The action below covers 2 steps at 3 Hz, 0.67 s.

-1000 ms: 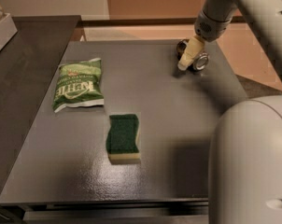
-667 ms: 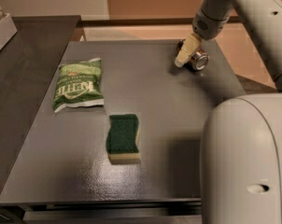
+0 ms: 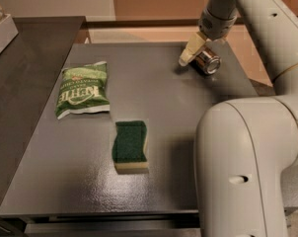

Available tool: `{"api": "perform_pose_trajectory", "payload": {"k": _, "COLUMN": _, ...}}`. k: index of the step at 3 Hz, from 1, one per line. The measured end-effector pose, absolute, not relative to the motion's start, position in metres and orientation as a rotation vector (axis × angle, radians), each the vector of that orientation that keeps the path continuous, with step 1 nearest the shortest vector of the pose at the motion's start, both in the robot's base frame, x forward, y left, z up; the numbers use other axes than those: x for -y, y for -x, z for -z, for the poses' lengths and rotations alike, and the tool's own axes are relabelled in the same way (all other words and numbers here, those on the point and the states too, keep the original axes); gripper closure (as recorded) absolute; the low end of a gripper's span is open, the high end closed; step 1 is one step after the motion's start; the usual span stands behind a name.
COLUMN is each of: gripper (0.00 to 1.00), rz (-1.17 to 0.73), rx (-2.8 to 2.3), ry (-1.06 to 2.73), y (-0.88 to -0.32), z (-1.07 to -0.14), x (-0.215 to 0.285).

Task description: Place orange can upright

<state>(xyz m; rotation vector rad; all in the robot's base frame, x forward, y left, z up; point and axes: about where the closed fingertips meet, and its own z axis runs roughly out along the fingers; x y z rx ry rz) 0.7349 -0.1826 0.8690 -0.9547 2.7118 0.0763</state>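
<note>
On the table's [image 3: 164,112] far right, your gripper [image 3: 194,57] touches the sideways can [image 3: 208,63], seemingly to right it; it is open, not gripping.

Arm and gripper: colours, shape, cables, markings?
The arm is off-white: smooth, rounded tubular links dotted with small dark holes, with a bulbous housing at near right. A grey wrist collar leads to the gripper, pale cream-yellow and wedge-shaped, at the table's far right beside the orange can. No loose cables or markings show.
</note>
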Motion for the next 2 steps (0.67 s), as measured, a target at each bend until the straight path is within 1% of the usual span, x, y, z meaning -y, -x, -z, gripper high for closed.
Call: {"api": "perform_pose_trajectory", "payload": {"k": 2, "gripper": 0.00, "rz": -0.073, "rx": -2.706, "ry": 0.792, "y": -0.7466, "z": -0.8757, "x": 0.1875}}
